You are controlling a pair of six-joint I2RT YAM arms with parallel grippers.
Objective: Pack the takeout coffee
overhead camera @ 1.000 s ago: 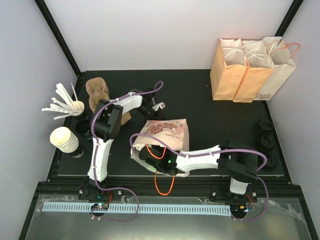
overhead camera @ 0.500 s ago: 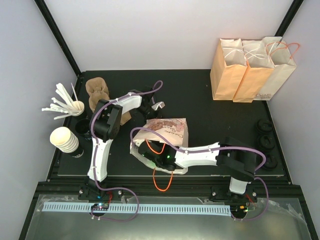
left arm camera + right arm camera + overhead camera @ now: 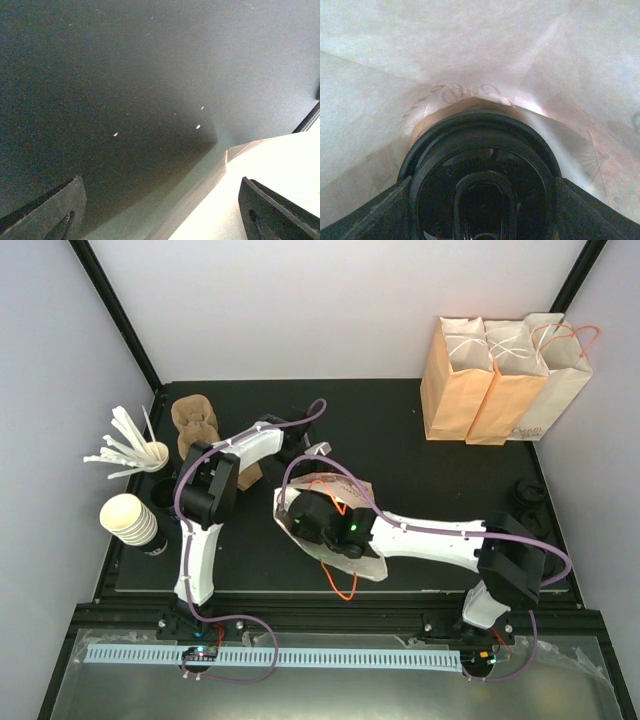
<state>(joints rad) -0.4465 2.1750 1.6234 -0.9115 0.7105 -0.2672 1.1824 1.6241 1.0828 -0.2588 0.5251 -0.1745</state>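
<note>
The takeout coffee (image 3: 482, 185) shows its round black lid in the right wrist view, deep inside a white printed paper bag (image 3: 470, 50). My right gripper (image 3: 482, 212) is shut on the takeout coffee, one finger on each side of it. From above, the bag (image 3: 362, 562) lies mid-table with the right wrist (image 3: 330, 520) pushed into its mouth, so cup and fingers are hidden there. My left gripper (image 3: 305, 453) hovers at the bag's far left edge. In the left wrist view the left gripper (image 3: 165, 215) is open, with the bright bag wall (image 3: 272, 170) beside its right finger.
Three upright paper bags (image 3: 500, 380) stand at the back right. On the left are a stack of white cups (image 3: 130, 518), a cup of white stirrers (image 3: 135, 448) and brown cup carriers (image 3: 195, 420). Loose black lids (image 3: 530, 510) lie along the right edge.
My left gripper has opened and let go of the bag's edge. The right arm has pushed farther into the bag with the cup, and the bag has shifted round it.
</note>
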